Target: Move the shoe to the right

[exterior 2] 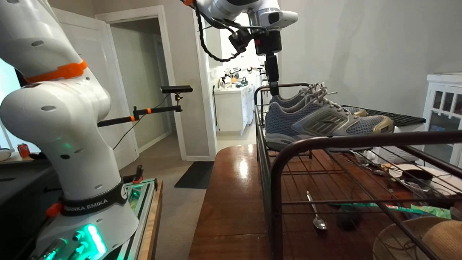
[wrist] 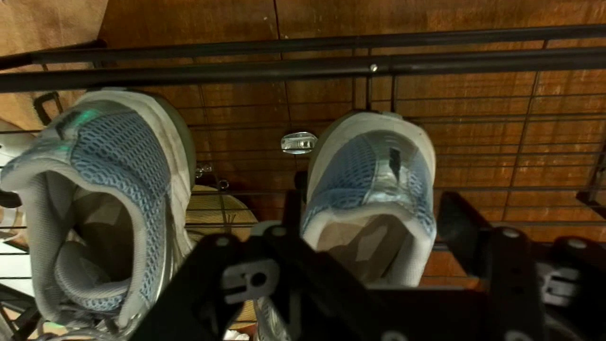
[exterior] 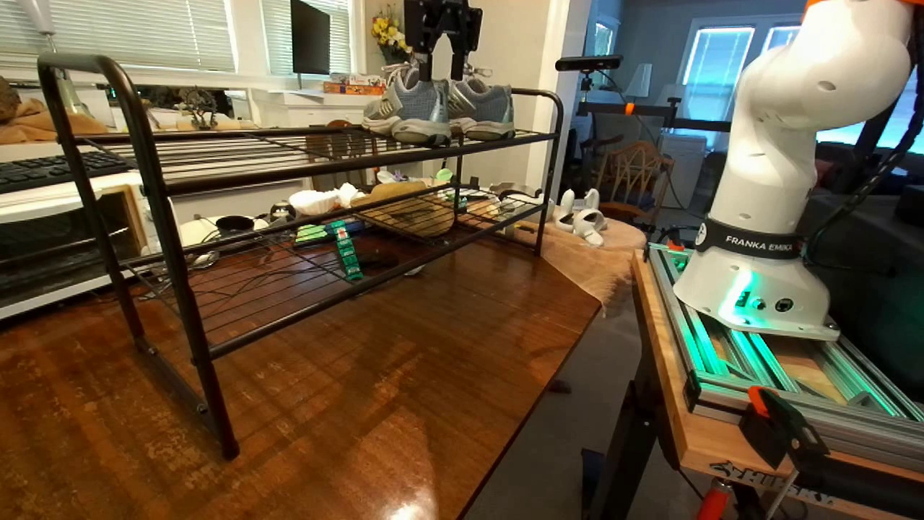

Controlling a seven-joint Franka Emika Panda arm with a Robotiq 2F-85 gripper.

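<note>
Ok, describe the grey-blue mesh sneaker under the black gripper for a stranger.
Find the black metal wire rack on the brown wooden table. On top, the grey-blue mesh sneaker sits beside its twin. In the wrist view, only it shows between the open black gripper's fingers.

a dark wire rack [exterior: 303, 169] stands on a glossy wooden table [exterior: 346, 390] near a black keyboard [exterior: 36, 171] on a white appliance [exterior: 54, 235], a shiny spoon [exterior 2: 319, 222] and a straw hat [exterior 2: 442, 240] show through the rack, and a black mat [exterior 2: 195, 174] lies flat on the floor [exterior 2: 175, 218].
</note>
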